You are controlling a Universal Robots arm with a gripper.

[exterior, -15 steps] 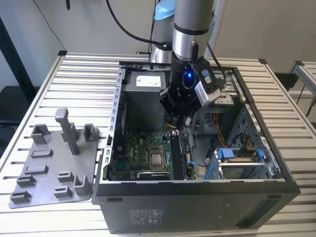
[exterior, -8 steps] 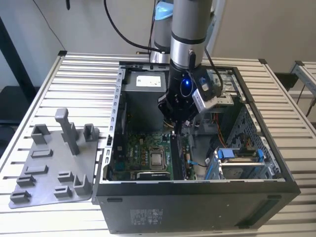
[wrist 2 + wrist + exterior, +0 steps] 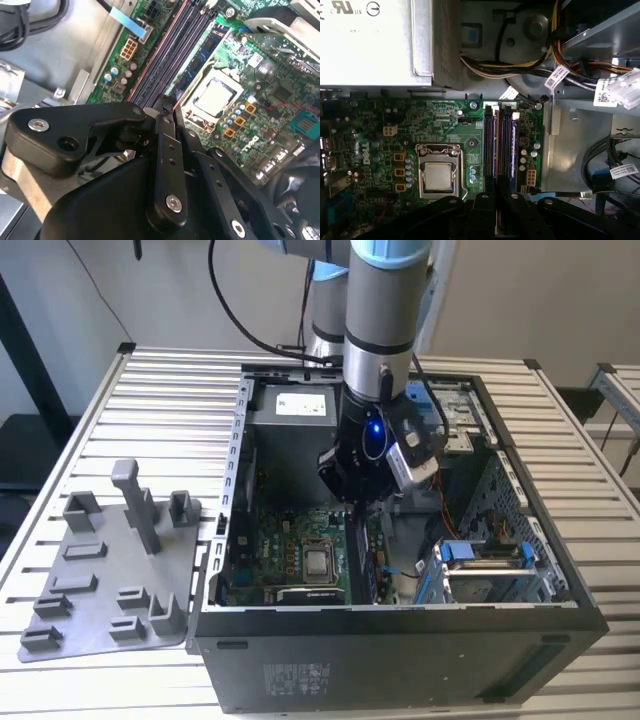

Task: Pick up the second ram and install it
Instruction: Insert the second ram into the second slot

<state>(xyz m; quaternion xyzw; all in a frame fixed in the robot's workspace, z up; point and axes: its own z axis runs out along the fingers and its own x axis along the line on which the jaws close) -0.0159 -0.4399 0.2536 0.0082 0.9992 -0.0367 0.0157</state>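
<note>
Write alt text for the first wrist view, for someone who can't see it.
The black pincer hangs over the dark memory slots of a green motherboard inside an open computer case. A square silver processor sits beside the slots, with a grey metal power supply and bundled cables beyond.

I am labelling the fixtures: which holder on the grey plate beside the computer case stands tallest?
The narrow capped post on the grey plate; it rises well above all others.
</note>
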